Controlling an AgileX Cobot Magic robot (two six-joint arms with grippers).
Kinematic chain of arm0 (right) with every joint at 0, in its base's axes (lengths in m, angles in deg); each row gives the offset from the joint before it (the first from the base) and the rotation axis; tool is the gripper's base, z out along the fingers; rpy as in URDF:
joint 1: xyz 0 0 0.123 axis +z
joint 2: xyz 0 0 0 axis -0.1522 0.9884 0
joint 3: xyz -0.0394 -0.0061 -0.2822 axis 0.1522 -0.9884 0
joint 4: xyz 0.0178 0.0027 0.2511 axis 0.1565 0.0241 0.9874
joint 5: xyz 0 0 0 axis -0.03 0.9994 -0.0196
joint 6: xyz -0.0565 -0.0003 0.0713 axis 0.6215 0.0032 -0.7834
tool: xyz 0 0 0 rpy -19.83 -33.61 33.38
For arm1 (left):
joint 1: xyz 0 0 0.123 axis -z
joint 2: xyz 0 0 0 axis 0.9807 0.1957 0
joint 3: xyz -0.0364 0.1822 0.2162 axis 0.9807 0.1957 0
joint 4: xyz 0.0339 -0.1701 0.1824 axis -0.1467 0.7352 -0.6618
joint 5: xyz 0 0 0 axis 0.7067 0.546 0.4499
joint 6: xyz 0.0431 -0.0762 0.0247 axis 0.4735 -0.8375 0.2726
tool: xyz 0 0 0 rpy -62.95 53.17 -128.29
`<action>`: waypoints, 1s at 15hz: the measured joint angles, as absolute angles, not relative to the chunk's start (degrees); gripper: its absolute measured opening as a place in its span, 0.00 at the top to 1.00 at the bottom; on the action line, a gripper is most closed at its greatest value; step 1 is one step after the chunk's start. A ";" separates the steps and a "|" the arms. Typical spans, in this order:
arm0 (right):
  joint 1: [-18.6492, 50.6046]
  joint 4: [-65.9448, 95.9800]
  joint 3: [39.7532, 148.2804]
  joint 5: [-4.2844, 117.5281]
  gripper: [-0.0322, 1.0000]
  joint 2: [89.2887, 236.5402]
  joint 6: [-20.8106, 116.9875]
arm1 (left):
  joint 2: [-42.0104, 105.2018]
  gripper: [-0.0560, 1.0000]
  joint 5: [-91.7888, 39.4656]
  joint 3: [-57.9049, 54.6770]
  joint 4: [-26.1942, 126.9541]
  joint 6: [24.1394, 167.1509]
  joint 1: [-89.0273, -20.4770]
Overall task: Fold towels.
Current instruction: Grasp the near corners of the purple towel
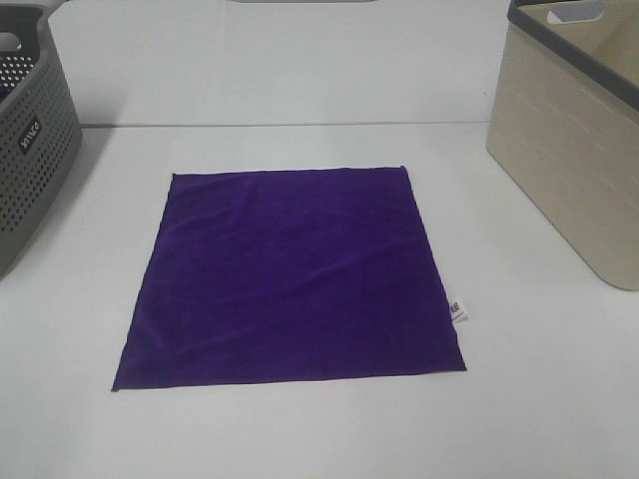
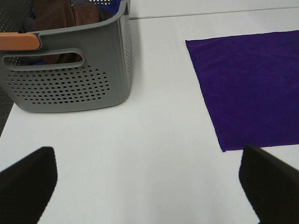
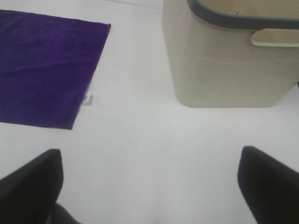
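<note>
The deep purple towel (image 1: 290, 274) lies flat and spread open in the middle of the white table, with its small white tag (image 1: 459, 312) on the right edge near the front corner. It also shows in the left wrist view (image 2: 247, 88) and in the right wrist view (image 3: 44, 67), where the tag (image 3: 87, 99) is visible. My left gripper (image 2: 149, 186) is open and empty above bare table, left of the towel. My right gripper (image 3: 149, 186) is open and empty above bare table, right of the towel. Neither gripper appears in the exterior high view.
A grey perforated basket (image 1: 25, 150) stands at the left edge; the left wrist view (image 2: 70, 79) shows brown cloth (image 2: 60, 16) inside it. A beige basket (image 1: 574, 150) with a grey rim stands at the right, also in the right wrist view (image 3: 229, 60).
</note>
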State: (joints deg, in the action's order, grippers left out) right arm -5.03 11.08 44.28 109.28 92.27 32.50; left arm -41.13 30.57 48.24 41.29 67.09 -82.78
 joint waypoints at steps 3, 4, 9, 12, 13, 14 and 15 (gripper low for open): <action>-5.03 11.71 53.73 110.19 0.02 112.21 28.03 | -22.91 0.01 38.94 38.38 40.15 66.63 -82.78; -5.03 11.76 55.51 110.08 0.02 116.85 27.46 | -18.67 0.01 39.28 36.55 40.15 66.63 -82.78; -5.03 33.54 65.02 107.16 0.02 155.07 47.40 | 13.07 0.01 37.11 32.65 50.80 77.86 -82.78; -5.03 48.32 65.08 106.93 0.02 165.84 61.44 | 23.73 0.01 29.60 38.50 64.44 88.00 -82.78; -5.03 55.48 65.14 106.93 0.02 173.23 69.40 | 31.46 0.01 25.53 40.90 71.72 95.68 -82.78; -5.03 57.77 65.14 106.93 0.02 176.15 72.04 | 35.42 0.01 23.58 41.02 74.12 98.43 -82.78; -5.03 59.49 65.14 106.99 0.02 178.96 74.10 | 38.91 0.01 21.75 41.02 76.07 100.49 -83.64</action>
State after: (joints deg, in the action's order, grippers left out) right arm -5.03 59.49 65.14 106.99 178.96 74.10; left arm 38.91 21.75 41.02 76.07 100.49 -83.64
